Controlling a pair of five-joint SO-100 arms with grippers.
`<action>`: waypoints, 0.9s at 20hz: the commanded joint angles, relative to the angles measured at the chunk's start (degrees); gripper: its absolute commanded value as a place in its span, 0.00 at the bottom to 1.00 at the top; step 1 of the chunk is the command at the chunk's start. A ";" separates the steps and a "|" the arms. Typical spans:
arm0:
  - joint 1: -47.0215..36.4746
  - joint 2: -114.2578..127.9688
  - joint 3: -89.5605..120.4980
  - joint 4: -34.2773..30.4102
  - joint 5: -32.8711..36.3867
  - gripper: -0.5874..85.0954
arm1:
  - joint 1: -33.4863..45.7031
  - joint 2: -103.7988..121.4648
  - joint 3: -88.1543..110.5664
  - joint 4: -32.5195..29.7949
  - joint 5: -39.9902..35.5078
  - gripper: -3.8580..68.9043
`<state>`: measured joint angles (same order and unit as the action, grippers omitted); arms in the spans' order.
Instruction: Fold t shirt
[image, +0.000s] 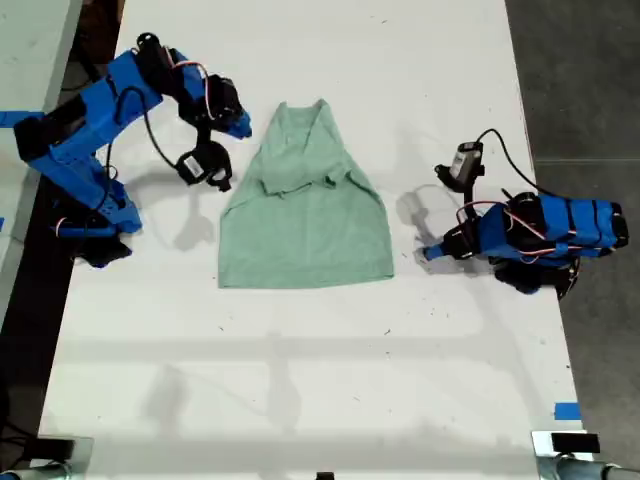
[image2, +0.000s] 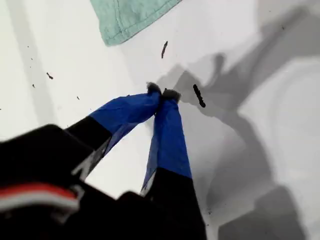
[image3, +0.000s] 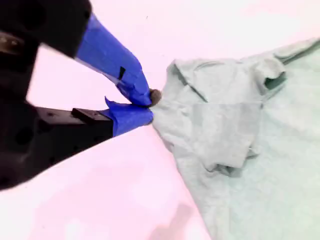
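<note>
Clearly soft and limp, the t shirt (image: 305, 215) lies mid-table (image: 440, 60) between my arms, best pinched at a hem corner; my first gripper (image2: 162, 93) and second gripper (image3: 146, 106), both pressed closed and empty, flank it.

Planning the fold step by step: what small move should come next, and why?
Probably nudge my second gripper onto the t shirt edge beside it and pinch. Both sleeves already lie folded inward, its nearly shut jaws hold no cloth, and my first gripper rests shut, off the shirt.
</note>
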<state>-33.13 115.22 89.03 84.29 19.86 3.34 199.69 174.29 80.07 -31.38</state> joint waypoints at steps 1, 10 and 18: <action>5.63 34.28 27.86 -6.86 -8.26 0.00 | -0.35 0.70 2.90 -1.32 -0.88 0.07; 18.98 87.28 91.85 -22.15 -19.42 0.00 | 0.35 0.70 2.90 -1.32 -0.62 0.07; 11.69 89.65 99.40 -25.93 -16.08 0.04 | 0.09 0.70 2.90 -1.32 -0.44 0.07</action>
<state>-19.78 204.61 186.24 59.41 3.43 3.43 199.69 174.29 80.07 -31.46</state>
